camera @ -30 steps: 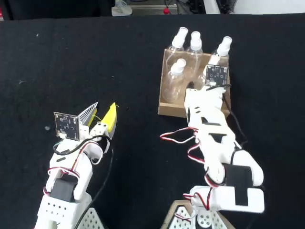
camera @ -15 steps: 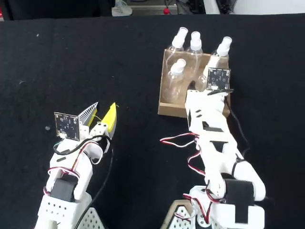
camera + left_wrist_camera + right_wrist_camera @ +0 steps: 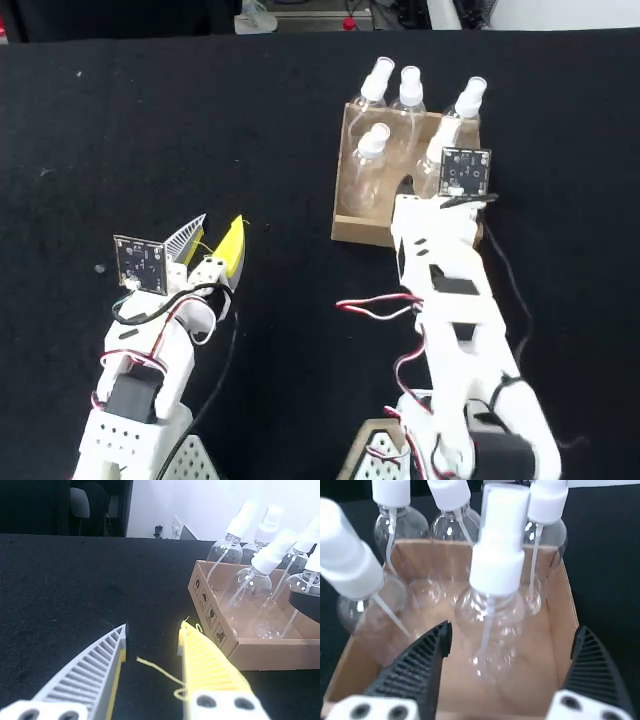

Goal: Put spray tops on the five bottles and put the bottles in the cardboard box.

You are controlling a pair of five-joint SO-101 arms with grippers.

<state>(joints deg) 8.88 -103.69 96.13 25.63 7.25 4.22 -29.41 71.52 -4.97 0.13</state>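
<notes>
Black cloth (image 3: 150,120) covers the table.

High view: the cardboard box (image 3: 352,222) sits right of centre. All five bottles (image 3: 366,172) stand inside it, all but one with long axes close to vertical, white spray tops (image 3: 378,76) pointing up. The right arm (image 3: 440,275) extends over the box's near right corner. The left gripper (image 3: 222,220) rests well apart from the box on the left side of the table, fingers parted and pointing toward the far edge.

Left wrist view: the left gripper (image 3: 152,627) is parted to a moderate gap and holds nothing. A yellow thread (image 3: 157,672) trails from its yellow finger. The box wall facing it carries a row of small handling symbols (image 3: 210,614); no writing can be read.

Right wrist view: the right gripper (image 3: 512,630) is spread wide above the box. One bottle (image 3: 492,612) stands upright ahead of the gap, clear of both fingers. Another bottle (image 3: 365,605) leans off vertical.
</notes>
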